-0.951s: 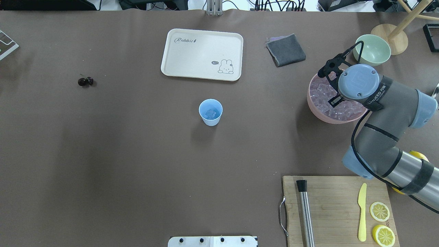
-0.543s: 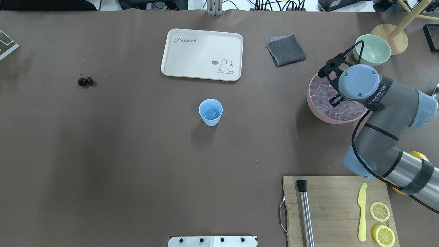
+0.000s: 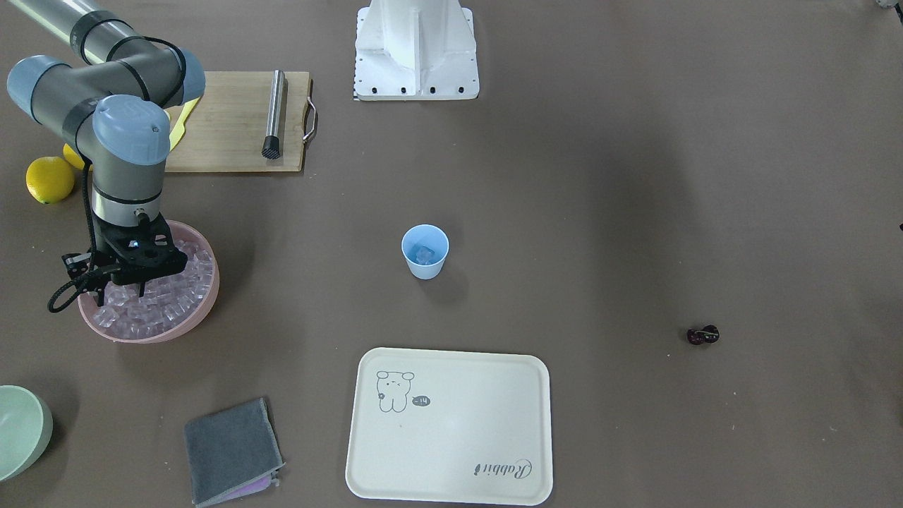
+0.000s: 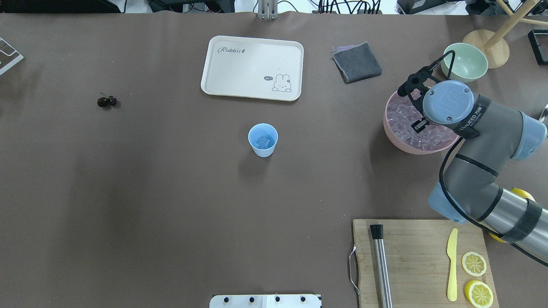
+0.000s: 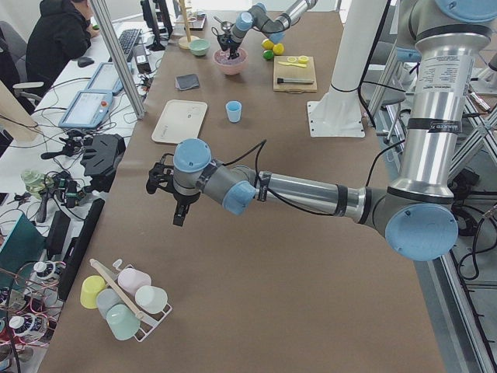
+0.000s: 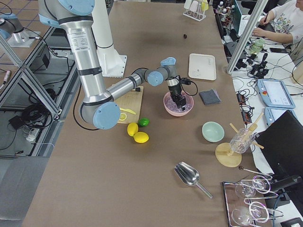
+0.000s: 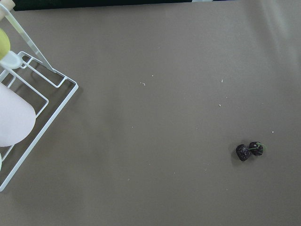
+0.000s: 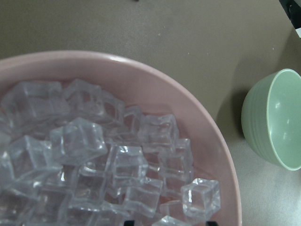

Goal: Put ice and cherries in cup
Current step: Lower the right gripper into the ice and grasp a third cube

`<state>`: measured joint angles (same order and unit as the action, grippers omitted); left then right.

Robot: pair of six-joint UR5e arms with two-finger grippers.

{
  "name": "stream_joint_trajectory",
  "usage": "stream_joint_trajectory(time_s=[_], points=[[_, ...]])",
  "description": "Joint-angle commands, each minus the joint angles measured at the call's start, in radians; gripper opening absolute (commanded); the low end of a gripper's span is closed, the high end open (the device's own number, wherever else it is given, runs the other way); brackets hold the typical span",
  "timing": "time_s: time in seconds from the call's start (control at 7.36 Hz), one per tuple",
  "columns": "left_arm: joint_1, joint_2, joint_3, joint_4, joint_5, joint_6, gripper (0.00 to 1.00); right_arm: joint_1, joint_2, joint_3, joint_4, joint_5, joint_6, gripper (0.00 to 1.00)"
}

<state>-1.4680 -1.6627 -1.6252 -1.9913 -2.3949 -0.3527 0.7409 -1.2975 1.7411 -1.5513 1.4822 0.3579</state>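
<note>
The light-blue cup (image 4: 263, 140) stands mid-table with an ice cube inside; it also shows in the front view (image 3: 425, 252). The cherries (image 4: 106, 102) lie alone on the table far to the left, and show in the left wrist view (image 7: 250, 151). The pink bowl (image 4: 391, 132) is full of ice cubes (image 8: 117, 155). My right gripper (image 3: 131, 285) hangs down into this bowl, fingertips apart just over the ice, holding nothing. My left gripper (image 5: 177, 210) hovers above the table near the cherries; it is wide open.
A pale green bowl (image 4: 464, 62) sits behind the pink bowl. A cream tray (image 4: 252, 67) and a grey cloth (image 4: 356, 62) lie behind the cup. A cutting board (image 4: 415, 252) with muddler, knife and lemon slices is front right. A cup rack (image 7: 33, 89) stands near the left gripper.
</note>
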Motion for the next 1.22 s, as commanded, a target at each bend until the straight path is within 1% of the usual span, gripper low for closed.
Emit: stream_joint_trajectory(time_s=[0.0,0.41,0.54,0.95,1.09], points=[[0.0,0.011,-0.002,-0.018,-0.001,-0.003,0.98,0.0,0.001,0.0,0.0,0.0,0.007,0.57],[0.0,0.012,-0.004,-0.018,0.0,-0.003,0.98,0.003,0.0,0.003,0.0,-0.013,0.007,0.48],[0.0,0.012,0.001,-0.018,0.0,0.0,0.98,0.003,0.0,0.003,0.0,-0.014,0.007,0.47],[0.0,0.012,0.002,-0.018,-0.001,0.0,0.98,-0.002,0.001,-0.011,0.0,-0.036,0.007,0.49],[0.0,0.018,0.001,-0.018,-0.001,0.0,0.98,-0.002,0.001,-0.011,0.0,-0.036,0.007,0.51]])
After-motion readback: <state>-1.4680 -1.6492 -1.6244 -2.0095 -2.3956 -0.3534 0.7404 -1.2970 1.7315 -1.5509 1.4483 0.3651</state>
